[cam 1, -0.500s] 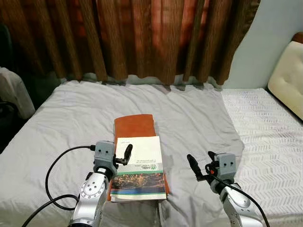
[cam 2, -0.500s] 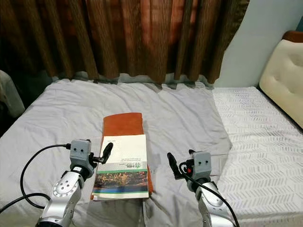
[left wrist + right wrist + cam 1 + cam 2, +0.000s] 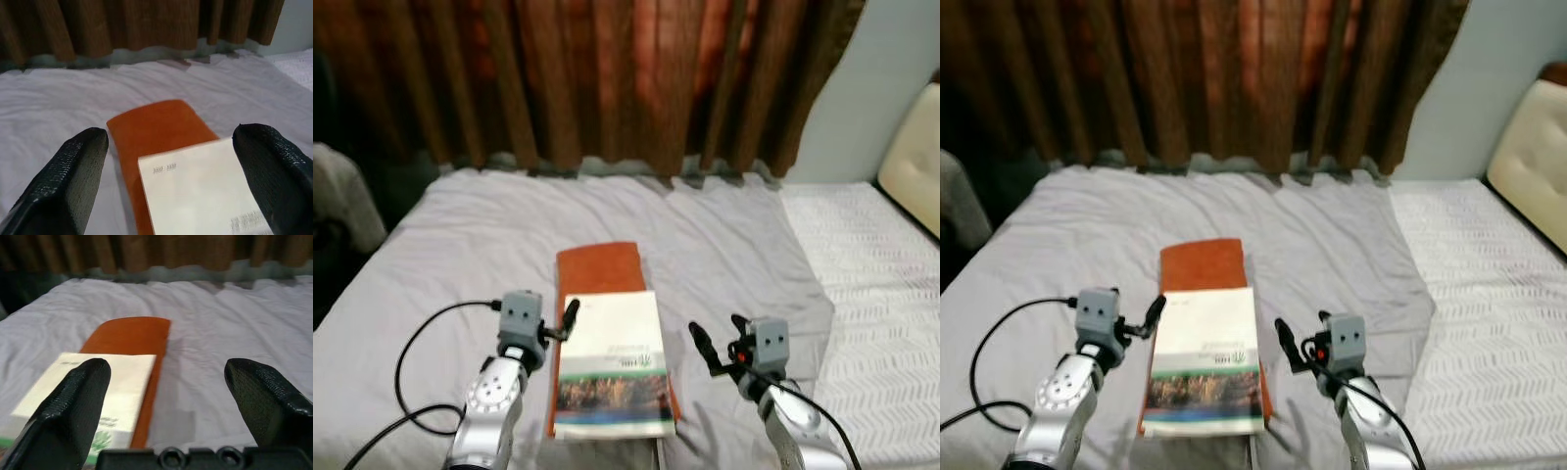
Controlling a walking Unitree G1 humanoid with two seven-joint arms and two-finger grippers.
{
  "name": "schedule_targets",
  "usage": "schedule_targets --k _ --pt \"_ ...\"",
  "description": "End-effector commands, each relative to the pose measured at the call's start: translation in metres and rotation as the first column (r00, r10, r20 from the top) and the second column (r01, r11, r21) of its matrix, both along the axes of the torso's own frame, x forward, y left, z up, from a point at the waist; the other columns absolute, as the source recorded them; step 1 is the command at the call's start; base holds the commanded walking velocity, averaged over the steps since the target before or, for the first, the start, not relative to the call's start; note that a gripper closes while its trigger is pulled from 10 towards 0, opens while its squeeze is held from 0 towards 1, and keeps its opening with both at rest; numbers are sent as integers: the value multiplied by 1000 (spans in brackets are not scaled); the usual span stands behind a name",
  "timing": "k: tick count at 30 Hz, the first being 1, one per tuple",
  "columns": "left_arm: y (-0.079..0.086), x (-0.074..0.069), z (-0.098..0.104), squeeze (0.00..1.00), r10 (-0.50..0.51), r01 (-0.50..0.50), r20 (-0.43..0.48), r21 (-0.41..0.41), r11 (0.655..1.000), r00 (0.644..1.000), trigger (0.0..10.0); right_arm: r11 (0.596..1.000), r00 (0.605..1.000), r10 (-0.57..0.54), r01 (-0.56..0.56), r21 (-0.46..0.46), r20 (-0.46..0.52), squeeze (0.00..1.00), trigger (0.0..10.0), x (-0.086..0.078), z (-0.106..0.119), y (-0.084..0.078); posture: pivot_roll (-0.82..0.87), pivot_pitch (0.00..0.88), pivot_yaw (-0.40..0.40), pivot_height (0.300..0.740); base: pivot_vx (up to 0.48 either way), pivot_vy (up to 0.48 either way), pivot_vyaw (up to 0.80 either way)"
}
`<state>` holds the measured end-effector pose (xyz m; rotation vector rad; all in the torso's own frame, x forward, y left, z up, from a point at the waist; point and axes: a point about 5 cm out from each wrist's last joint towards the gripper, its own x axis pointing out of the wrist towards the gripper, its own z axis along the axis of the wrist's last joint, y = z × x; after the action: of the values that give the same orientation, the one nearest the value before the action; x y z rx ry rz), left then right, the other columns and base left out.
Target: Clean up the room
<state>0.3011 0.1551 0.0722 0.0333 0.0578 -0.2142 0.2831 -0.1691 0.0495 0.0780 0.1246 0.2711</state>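
A white booklet (image 3: 612, 364) with a printed picture band across its lower cover lay on top of an orange cloth (image 3: 600, 269), and the pair rested on the grey bedsheet (image 3: 460, 245) near the bed's front edge, roughly midway between its side edges. The orange cloth reached further toward the far edge of the bed than the booklet, so its bare far end showed beyond the white cover. The left gripper (image 3: 570, 315) hovered just beside the booklet's left edge, its two black fingers (image 3: 68, 181) spread wide apart with nothing between them; in the left wrist view the booklet and orange cloth sat framed in that gap. The right gripper (image 3: 717, 343) was held over the sheet to the right of the stack, a little apart from it, its fingers (image 3: 73, 406) likewise parted and empty. A black cable (image 3: 416, 357) looped from the left arm across the sheet. Along the far edge of the bed hung brown curtains (image 3: 607, 78). On the right part of the bed lay a white patterned cover (image 3: 876, 284), with a cream cushion (image 3: 913, 162) at the right edge. The views were slightly blurred.
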Motion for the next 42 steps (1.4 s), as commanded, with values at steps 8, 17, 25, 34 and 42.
schedule_targets --k 8,17,25,34,42 --pt "-11 -1 0 0 -27 27 -24 -16 999 999 10000 1000 987 -5 3 -10 -160 0 10000 2 -19 -12 -12 0 -12 740 0 0 0" --pt "11 -22 31 0 -329 330 26 -78 941 944 10000 990 945 -52 91 107 -323 0 10000 26 -29 2 195 373 -2 740 0 0 0" --pt "27 -55 49 0 -280 283 67 -37 959 958 10000 977 954 -68 124 175 -293 0 10000 39 -18 14 250 508 44 740 0 0 0" --pt "14 -106 43 0 -255 252 -9 -135 958 967 10000 953 963 -21 101 286 -270 0 10000 43 -14 34 239 489 25 740 0 0 0" --pt "6 -117 43 0 -242 233 -35 -157 960 970 10000 917 990 -25 77 391 -136 0 10000 50 5 32 226 477 4 740 0 0 0"
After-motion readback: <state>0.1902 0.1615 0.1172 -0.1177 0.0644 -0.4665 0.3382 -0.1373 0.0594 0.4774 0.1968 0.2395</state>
